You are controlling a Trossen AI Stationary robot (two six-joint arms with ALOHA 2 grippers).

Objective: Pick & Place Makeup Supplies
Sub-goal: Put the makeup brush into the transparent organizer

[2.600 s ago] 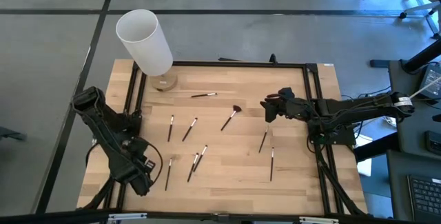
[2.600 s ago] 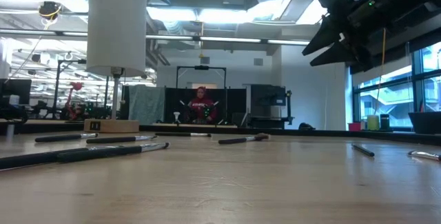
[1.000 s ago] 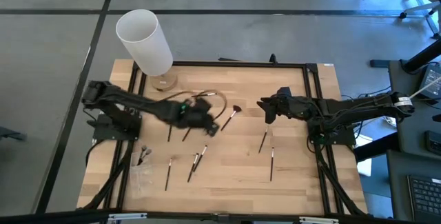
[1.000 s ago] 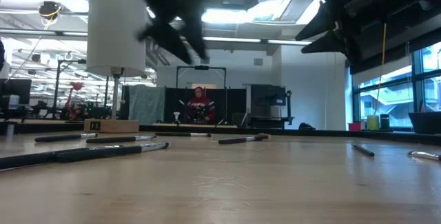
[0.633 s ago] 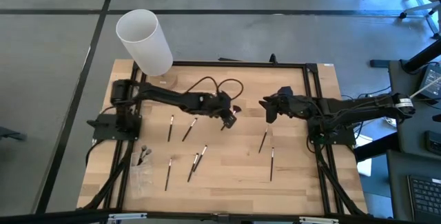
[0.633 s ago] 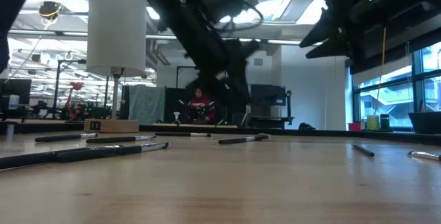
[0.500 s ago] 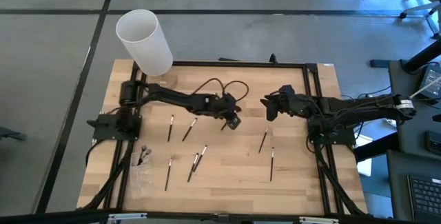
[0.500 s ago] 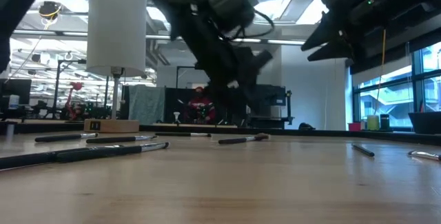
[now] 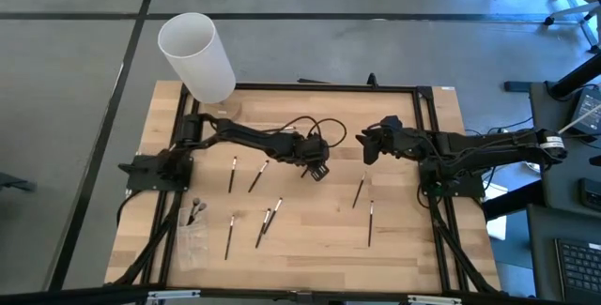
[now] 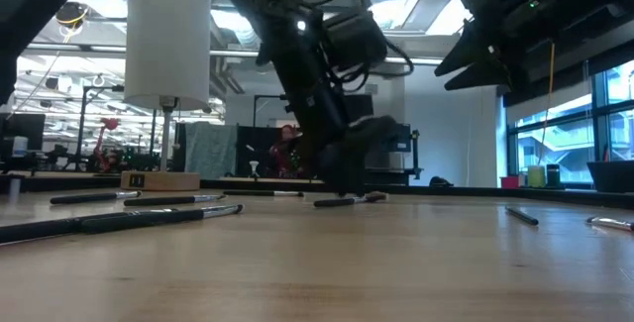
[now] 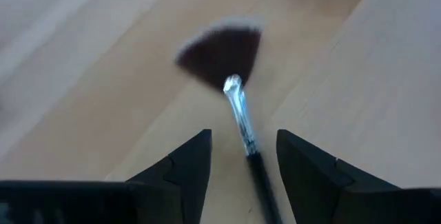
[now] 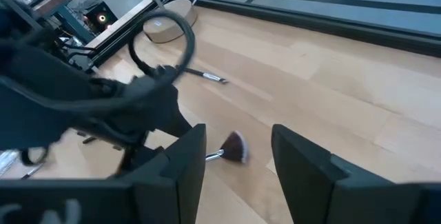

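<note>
Near the middle of the table (image 9: 394, 239), the left gripper (image 9: 316, 167) is down low over the fan brush (image 11: 224, 62), its two fingers (image 11: 189, 162) spread apart with the brush's handle running between them and touching neither; nothing is held. The brush lies flat on the wood, its brown fanned head pointing away from the gripper, and in the right wrist view the same head (image 12: 235, 146) shows just past the left arm. That arm stretches from the table's left edge across to the centre, a loop of cable arching above it. The right gripper (image 9: 368, 149) hangs in the air toward the right side of the table, its fingers partly open and empty. The other brushes lie scattered singly on the wood: two (image 9: 246, 173) left of the left gripper, three (image 9: 266, 222) nearer the front edge, two (image 9: 363, 202) below the right gripper, and one (image 12: 204, 76) toward the back edge. A small cluster of brush heads (image 9: 196, 210) sits by the left edge. At the back left corner a table lamp with a white shade (image 9: 195, 53) stands on a round wooden base.
</note>
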